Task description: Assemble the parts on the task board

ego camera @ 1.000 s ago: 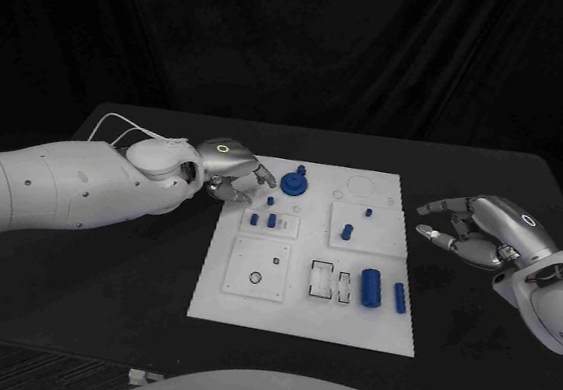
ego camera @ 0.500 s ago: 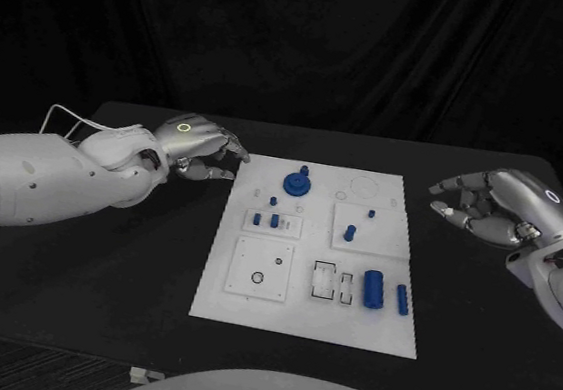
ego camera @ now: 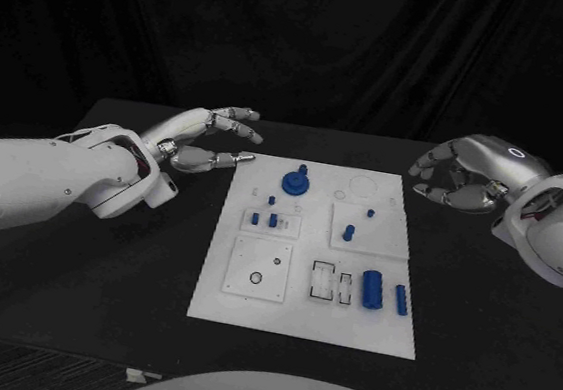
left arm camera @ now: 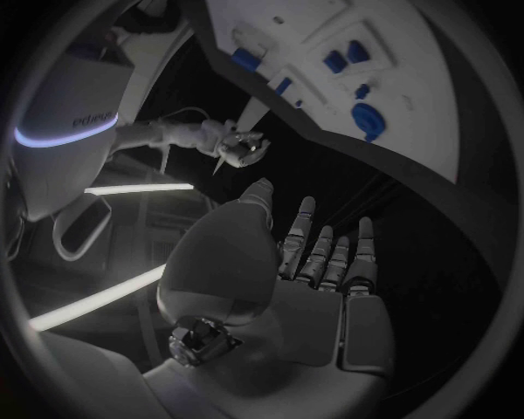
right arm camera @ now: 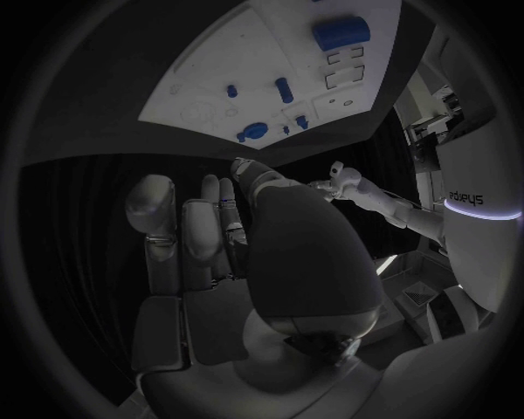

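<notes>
the left hand hung above the black table just off the far left corner of the task board, its fingers spread wide and holding nothing, while the right hand hung near the board's far right corner with its fingers curled loosely, apart, and nothing in them. the white board lay in the middle of the table between the two hands, carrying the blue parts: a round piece with a knob at its far edge, small pegs mid-board, and a cylinder beside a slim bar toward the near right.
</notes>
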Available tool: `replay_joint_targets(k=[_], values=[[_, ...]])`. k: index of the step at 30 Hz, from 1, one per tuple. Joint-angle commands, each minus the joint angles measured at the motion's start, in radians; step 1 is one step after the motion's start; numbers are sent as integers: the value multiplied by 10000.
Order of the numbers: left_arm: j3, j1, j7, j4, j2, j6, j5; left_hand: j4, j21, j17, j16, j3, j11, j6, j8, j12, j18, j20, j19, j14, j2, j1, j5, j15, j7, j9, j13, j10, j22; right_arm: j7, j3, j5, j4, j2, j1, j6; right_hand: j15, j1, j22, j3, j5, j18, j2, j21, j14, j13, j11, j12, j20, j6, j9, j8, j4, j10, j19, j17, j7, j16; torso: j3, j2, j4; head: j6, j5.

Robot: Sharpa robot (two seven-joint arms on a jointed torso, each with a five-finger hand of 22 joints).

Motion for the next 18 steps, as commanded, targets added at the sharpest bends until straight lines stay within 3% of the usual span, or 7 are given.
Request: replay_joint_targets(k=[1, 3, 5, 11, 12, 14, 18], values=[[5, 4, 1741, 189, 7, 2097, 3768, 10, -123, -530, -652, -475, -249, -579, -46, -447, 262, -21, -934, -510, 200, 35, -129, -134, -133, -238, -533, -560, -2295, -830, 6, -696, -155, 191, 7, 1701, 55, 268, 1115, 185, 532, 123, -73, -150, -120, -534, 70, -592, 19, -86, -15, -147, -188, -274, -93, -96, 117, -59, -148, 73, 146, 75, -92], [4, -18, 1913, 291, -2, 2400, 4091, 6, -171, -771, -852, -786, -502, -1670, -120, -793, 278, -26, -1223, -718, 269, 48, -350, -101, -298, -639, -825, -852, -3314, -906, 6, -822, -287, 350, -28, 2005, 108, 270, 1051, 288, 460, 172, -143, -440, -276, -936, 104, -1002, 50, -224, -97, -328, -257, -411, -243, -333, 139, -222, -273, 106, 255, 96, -217], [4, -32, 2016, 361, -14, 2550, 4253, 14, -187, -853, -904, -1123, -715, -2527, -197, -1037, 216, 1, -1260, -789, 417, 205, -317, 22, -498, -1007, -1066, -1029, -3908, -936, 6, -886, -410, 478, -76, 2177, 148, 227, 1022, 308, 56, 190, -199, -577, -365, -1302, 156, -1303, 99, -296, -218, -496, -321, -418, -327, -452, 180, -284, -274, 108, 281, 112, -254], [3, -55, 2216, 582, -110, 2688, 4492, 8, -293, -853, -904, -1487, -835, -2587, -196, -1020, 150, -84, -1431, -789, 572, 319, -291, 11, -616, -1184, -1175, -1057, -5462, -1039, 6, -1250, -780, 858, -317, 2653, 193, 64, 1014, 141, -885, 196, -188, -626, -391, -1848, 217, -1563, 172, -201, -442, -695, -399, -124, -326, -544, 217, -262, -475, 186, 563, 252, -574], [3, -56, 2228, 610, -126, 2690, 4507, 14, -325, -853, -904, -1534, -858, -2582, -196, -1027, 111, -108, -1484, -789, 588, 343, -292, 23, -637, -1206, -1181, -1069, -5861, -1061, 6, -1289, -821, 902, -358, 2738, 185, 33, 1011, 99, -1000, 200, -183, -642, -398, -1924, 203, -1592, 171, -211, -483, -737, -401, -74, -323, -574, 213, -272, -565, 235, 669, 309, -684], [3, -59, 2240, 660, -154, 2691, 4529, 16, -430, -853, -904, -1649, -856, -2563, -195, -1017, -7, -194, -1649, -789, 635, 397, -282, 44, -642, -1259, -1184, -1088, -7160, -1083, 6, -1347, -904, 987, -435, 2858, 185, 26, 1007, 79, -1037, 203, -181, -660, -403, -1966, 206, -1610, 170, -241, -511, -774, -409, -53, -326, -592, 214, -278, -635, 267, 742, 353, -742], [2, -62, 2246, 736, -193, 2672, 4556, 11, -519, -853, -904, -1754, -848, -2486, -189, -1027, -81, -188, -1732, -789, 701, 502, -192, 99, -628, -1307, -1190, -1125, -8228, -1028, 6, -1417, -1123, 1203, -611, 2947, 198, 51, 1022, 69, -851, 191, -137, -617, -372, -2154, 243, -1698, 176, -338, -637, -906, -465, 70, -280, -581, 259, -239, -675, 285, 792, 371, -798]])
